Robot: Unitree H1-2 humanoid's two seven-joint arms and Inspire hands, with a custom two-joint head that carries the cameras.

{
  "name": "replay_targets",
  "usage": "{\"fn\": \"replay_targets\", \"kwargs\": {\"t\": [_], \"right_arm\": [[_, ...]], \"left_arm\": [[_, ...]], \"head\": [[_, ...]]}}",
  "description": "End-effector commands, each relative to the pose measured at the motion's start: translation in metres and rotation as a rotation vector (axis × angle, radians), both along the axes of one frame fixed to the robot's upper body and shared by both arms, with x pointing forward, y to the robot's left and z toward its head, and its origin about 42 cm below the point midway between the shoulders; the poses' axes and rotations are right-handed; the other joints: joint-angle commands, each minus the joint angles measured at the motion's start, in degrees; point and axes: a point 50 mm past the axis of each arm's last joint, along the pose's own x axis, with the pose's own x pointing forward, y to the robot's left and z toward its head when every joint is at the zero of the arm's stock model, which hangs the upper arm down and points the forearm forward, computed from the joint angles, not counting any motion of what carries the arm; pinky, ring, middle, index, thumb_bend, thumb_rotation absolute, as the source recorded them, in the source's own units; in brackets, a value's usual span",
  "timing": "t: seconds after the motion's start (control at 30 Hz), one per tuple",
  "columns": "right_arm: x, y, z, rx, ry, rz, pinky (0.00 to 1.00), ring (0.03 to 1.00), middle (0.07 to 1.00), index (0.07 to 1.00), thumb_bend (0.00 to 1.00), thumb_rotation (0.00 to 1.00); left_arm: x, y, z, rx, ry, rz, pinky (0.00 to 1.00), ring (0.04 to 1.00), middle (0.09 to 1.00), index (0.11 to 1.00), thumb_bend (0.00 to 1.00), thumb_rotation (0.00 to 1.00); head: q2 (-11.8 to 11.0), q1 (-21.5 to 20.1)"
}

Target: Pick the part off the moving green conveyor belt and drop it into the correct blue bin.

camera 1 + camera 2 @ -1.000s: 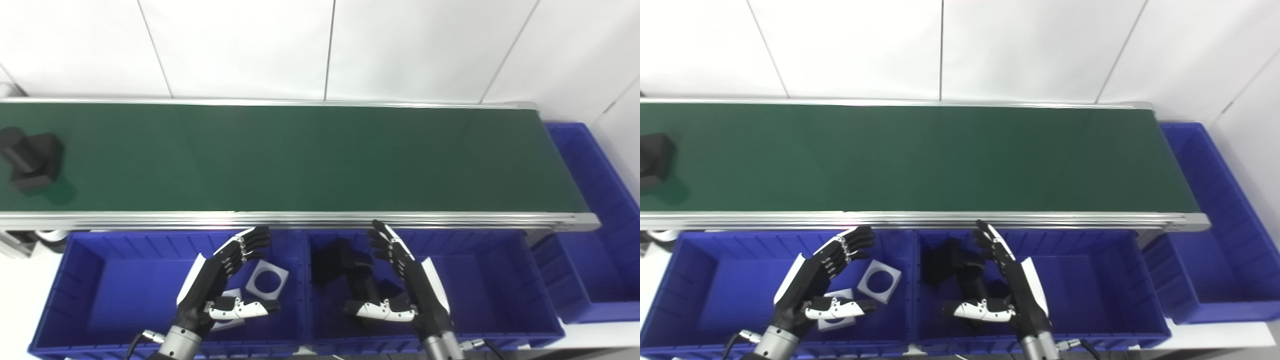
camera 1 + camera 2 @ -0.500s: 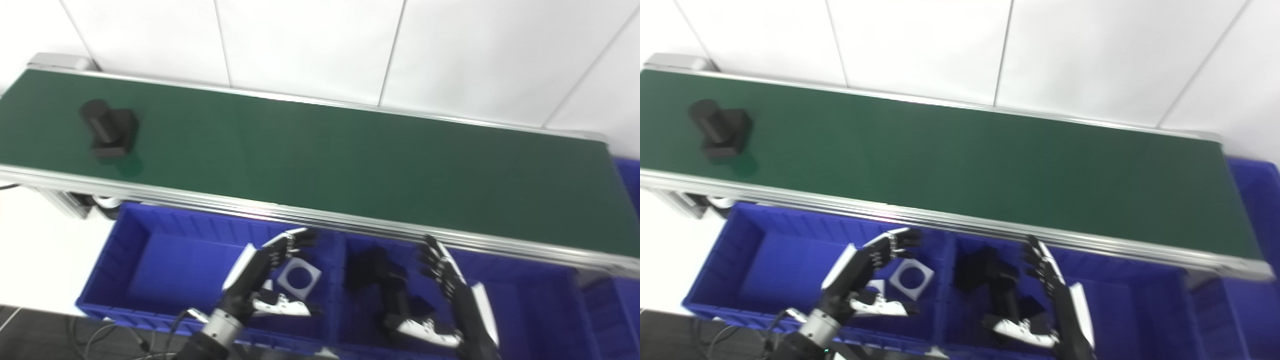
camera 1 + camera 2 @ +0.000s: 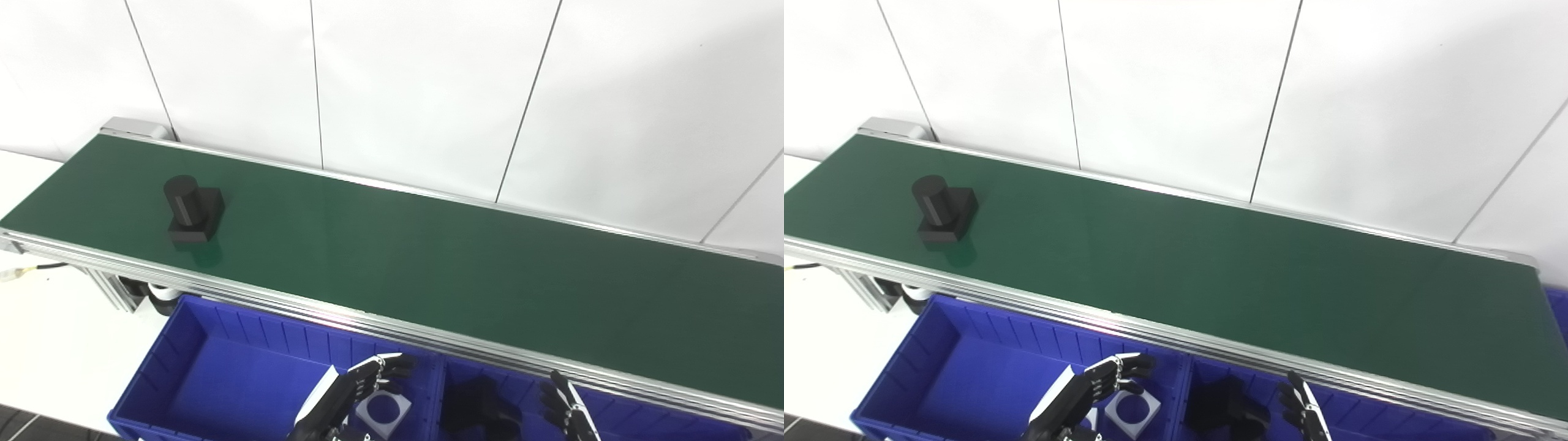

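Far to our left on the green conveyor belt (image 3: pixel 429 269) sits the part (image 3: pixel 191 209), a black piece with a round cylinder standing on a square block, resting on the belt's surface nearer its front rail than the wall behind.

Below the belt's front rail lies the left blue bin (image 3: pixel 202 373). Our left hand (image 3: pixel 1078 392) hangs over the right end of this bin, its fingers (image 3: pixel 1127 366) spread and slightly curled, holding nothing and touching nothing that we can make out. Just under those fingers lies a white square plate with a round hole (image 3: pixel 383 413), flat on the bin floor.

Next comes the right blue bin (image 3: pixel 1366 410), sharing a wall with the first. Dark black pieces (image 3: pixel 1228 404) lie in its left end; their shape is too dim for us to tell.

Our right hand (image 3: pixel 566 410) shows only at the bottom edge, above that second bin: the fingers point upward and apart, with nothing between them. The palm and thumb are cut off by the frame.
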Motion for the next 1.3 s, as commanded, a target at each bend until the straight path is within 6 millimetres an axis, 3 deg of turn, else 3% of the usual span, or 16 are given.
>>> {"fn": "replay_targets", "kwargs": {"t": [0.0,0.3,0.6,0.97,1.07,1.17,1.27], "right_arm": [[0.0,0.0,0.007,0.02,-0.069,0.011,0.84,0.876,0.894,0.943,0.86,0.14],[0.001,-0.002,0.002,0.008,-0.097,0.011,0.81,0.863,0.883,0.942,0.9,0.21],[0.001,-0.003,0.006,0.009,-0.115,-0.012,0.82,0.858,0.877,0.932,0.93,0.21],[0.002,0.002,0.057,0.025,-0.249,-0.03,0.76,0.84,0.876,0.919,0.96,0.23],[0.008,0.002,0.075,0.032,-0.284,-0.027,0.76,0.844,0.881,0.918,0.97,0.25],[0.016,0.001,0.087,0.019,-0.319,-0.025,0.74,0.833,0.881,0.917,0.97,0.34],[0.029,0.001,0.101,0.017,-0.34,-0.024,0.74,0.829,0.882,0.919,0.97,0.33]], "left_arm": [[0.003,-0.002,0.007,-0.031,-0.056,0.007,0.72,0.801,0.823,0.786,0.94,0.06],[0.004,-0.003,0.004,-0.047,-0.046,0.004,0.71,0.8,0.823,0.785,0.93,0.06],[0.005,-0.004,0.003,-0.048,-0.043,0.012,0.7,0.786,0.812,0.771,0.96,0.07],[0.005,0.001,0.003,-0.042,-0.045,0.019,0.69,0.787,0.812,0.768,0.96,0.07],[0.005,0.001,0.003,-0.048,-0.043,0.016,0.7,0.786,0.812,0.767,0.97,0.07],[0.006,0.0,0.002,-0.059,-0.038,0.013,0.7,0.786,0.813,0.77,0.96,0.05],[0.008,-0.001,0.0,-0.057,-0.031,0.01,0.7,0.787,0.812,0.766,0.96,0.05]], "head": [[-0.3,0.1],[-2.4,3.3],[-3.1,3.8],[-3.2,3.9],[-3.8,4.9],[-4.2,5.3],[-5.0,5.9]]}}
